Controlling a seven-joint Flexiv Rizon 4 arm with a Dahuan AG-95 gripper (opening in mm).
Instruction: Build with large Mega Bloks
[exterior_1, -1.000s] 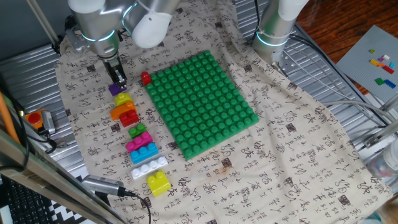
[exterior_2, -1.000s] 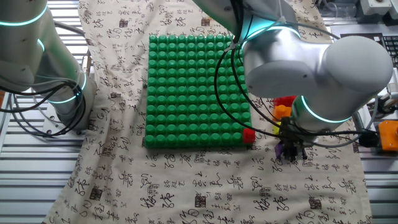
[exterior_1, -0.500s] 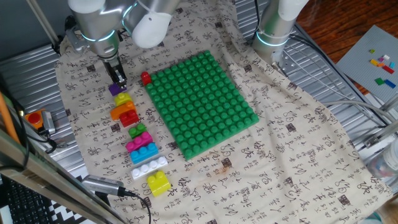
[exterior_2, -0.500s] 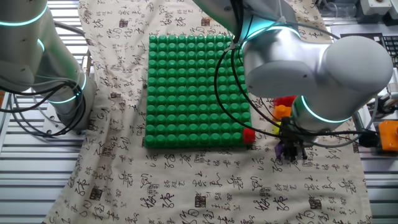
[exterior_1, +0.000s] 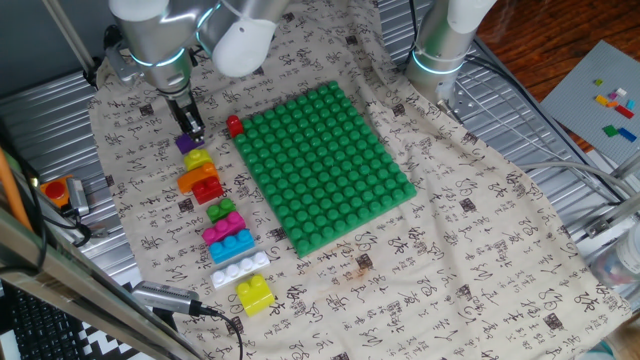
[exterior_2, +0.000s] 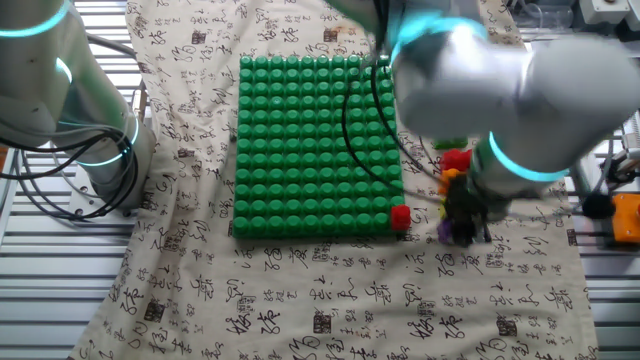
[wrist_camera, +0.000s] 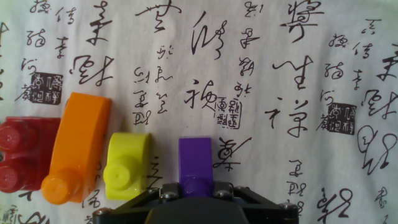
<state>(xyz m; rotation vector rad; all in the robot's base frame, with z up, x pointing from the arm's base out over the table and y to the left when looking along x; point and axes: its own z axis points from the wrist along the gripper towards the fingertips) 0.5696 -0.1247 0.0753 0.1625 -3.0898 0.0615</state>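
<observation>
My gripper (exterior_1: 189, 128) stands at the left of the table, shut on a small purple brick (exterior_1: 186, 143). In the hand view the purple brick (wrist_camera: 196, 163) sits between the jaws of the gripper (wrist_camera: 198, 186), over the printed cloth. A row of Mega Bloks runs toward the front: yellow (exterior_1: 198, 159), orange (exterior_1: 196, 176), red (exterior_1: 208, 190), green (exterior_1: 221, 211), pink (exterior_1: 222, 229), blue (exterior_1: 231, 245), white (exterior_1: 240, 269), yellow (exterior_1: 254, 293). A one-stud red brick (exterior_1: 234, 126) sits at the baseplate's corner. The hand view shows the yellow (wrist_camera: 127, 165), orange (wrist_camera: 76, 147) and red (wrist_camera: 22, 152) bricks beside the purple one.
The big green studded baseplate (exterior_1: 325, 165) lies in the middle of the cloth and also shows in the other fixed view (exterior_2: 310, 150). A second arm's base (exterior_1: 440, 50) stands behind it. A pale grey plate (exterior_1: 590, 80) with tiny bricks lies far right. An orange device (exterior_1: 57, 190) sits at the left edge.
In the other fixed view the arm is now blurred with motion and the purple brick sits slightly higher in the frame. The first fixed view shows no difference.
</observation>
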